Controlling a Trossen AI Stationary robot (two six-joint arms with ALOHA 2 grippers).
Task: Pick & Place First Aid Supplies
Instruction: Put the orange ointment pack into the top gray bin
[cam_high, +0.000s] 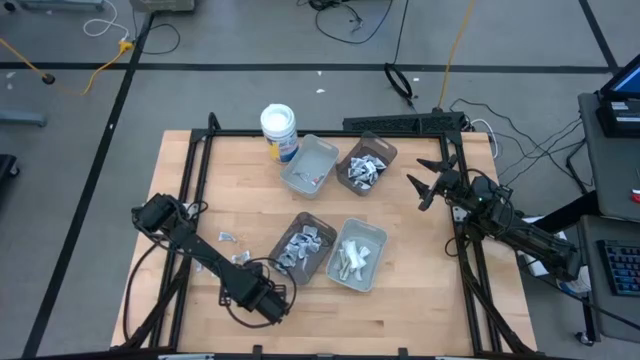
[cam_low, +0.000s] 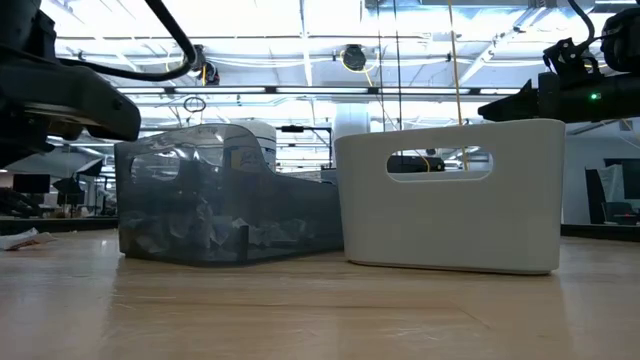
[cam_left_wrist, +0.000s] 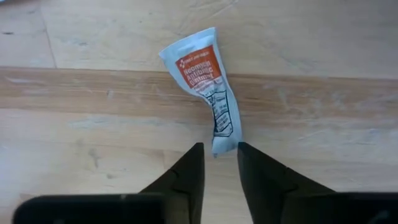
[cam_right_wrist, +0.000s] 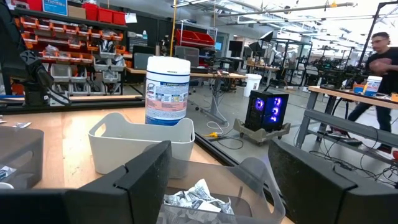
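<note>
One packet (cam_left_wrist: 208, 87) lay flat on the bare wood, its end between your left gripper's (cam_left_wrist: 219, 163) fingers, which were slightly parted, not pinching it. You had that gripper just beside the dark tray (cam_high: 306, 244). Your right gripper (cam_high: 432, 180) hung wide open near the far dark tray (cam_high: 366, 164).

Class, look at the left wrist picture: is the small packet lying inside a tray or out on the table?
Out: the packet lies on bare wooden table, no tray around it.

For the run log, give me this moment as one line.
left gripper: over packet on table, jaws slightly apart | right gripper: open, waiting by trays
</note>
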